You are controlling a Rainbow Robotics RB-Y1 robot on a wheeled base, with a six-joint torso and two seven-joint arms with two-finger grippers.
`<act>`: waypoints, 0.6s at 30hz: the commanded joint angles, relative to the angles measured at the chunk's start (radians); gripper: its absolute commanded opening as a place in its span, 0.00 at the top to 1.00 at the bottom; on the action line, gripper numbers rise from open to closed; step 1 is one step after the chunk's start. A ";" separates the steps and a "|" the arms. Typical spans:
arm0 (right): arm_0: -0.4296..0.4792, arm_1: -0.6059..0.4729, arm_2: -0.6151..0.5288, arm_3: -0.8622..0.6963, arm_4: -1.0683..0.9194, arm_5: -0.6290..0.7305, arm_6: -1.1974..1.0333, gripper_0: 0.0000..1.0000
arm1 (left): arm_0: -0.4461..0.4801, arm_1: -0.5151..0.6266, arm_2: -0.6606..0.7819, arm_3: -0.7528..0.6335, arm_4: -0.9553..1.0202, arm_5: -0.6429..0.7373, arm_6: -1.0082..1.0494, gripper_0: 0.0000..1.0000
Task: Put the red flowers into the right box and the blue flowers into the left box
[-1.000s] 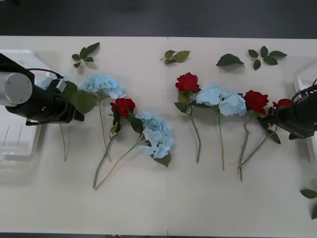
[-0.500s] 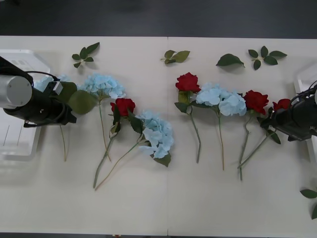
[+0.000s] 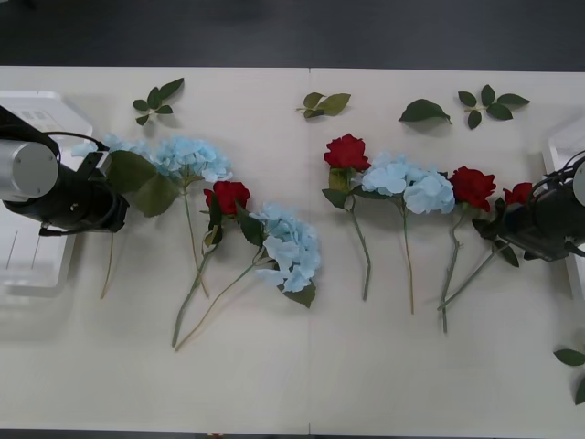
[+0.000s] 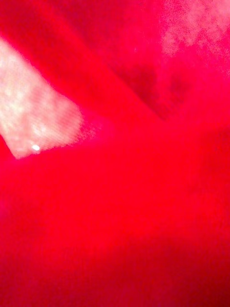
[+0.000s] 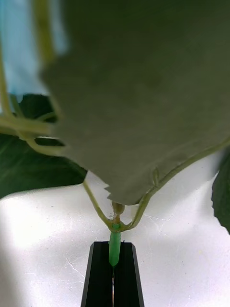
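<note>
Presently: my left gripper (image 5: pixel 113 273), frame left, pinched shut on a blue flower's stem (image 5: pixel 114 247) for the left box (image 3: pixel 37 265); right gripper (image 3: pixel 507 222) against a red flower (image 3: pixel 521 193), mostly open and closing.

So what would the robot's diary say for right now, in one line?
left gripper: shut on blue flower stem, beside left box | right gripper: at red flower, near right box

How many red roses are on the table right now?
4: one left of centre among the blue flowers, one just right of centre, one farther right, and one at the right gripper, partly hidden.
</note>
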State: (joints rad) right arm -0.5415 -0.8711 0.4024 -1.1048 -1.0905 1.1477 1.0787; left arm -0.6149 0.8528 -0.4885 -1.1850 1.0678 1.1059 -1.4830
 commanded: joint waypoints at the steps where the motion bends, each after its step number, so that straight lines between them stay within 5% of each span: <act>1: -0.015 0.001 -0.013 0.003 0.003 -0.009 0.050 0.49 | -0.031 0.031 0.036 -0.025 0.006 -0.003 -0.052 1.00; 2: -0.015 0.001 -0.013 0.005 0.003 -0.009 0.052 0.70 | -0.031 0.032 0.045 -0.038 0.008 0.003 -0.059 1.00; 5: -0.015 0.001 -0.013 0.005 0.003 -0.009 0.053 1.00 | -0.031 0.035 0.097 -0.070 0.018 0.046 -0.112 1.00; 18: -0.015 0.000 -0.013 0.003 -0.020 -0.034 0.072 1.00 | -0.072 0.040 0.352 -0.116 0.074 0.267 -0.349 1.00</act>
State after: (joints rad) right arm -0.5415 -0.8711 0.4024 -1.1027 -1.0917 1.1278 1.0831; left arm -0.6377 0.8533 -0.1673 -1.2839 1.1352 1.3538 -1.7571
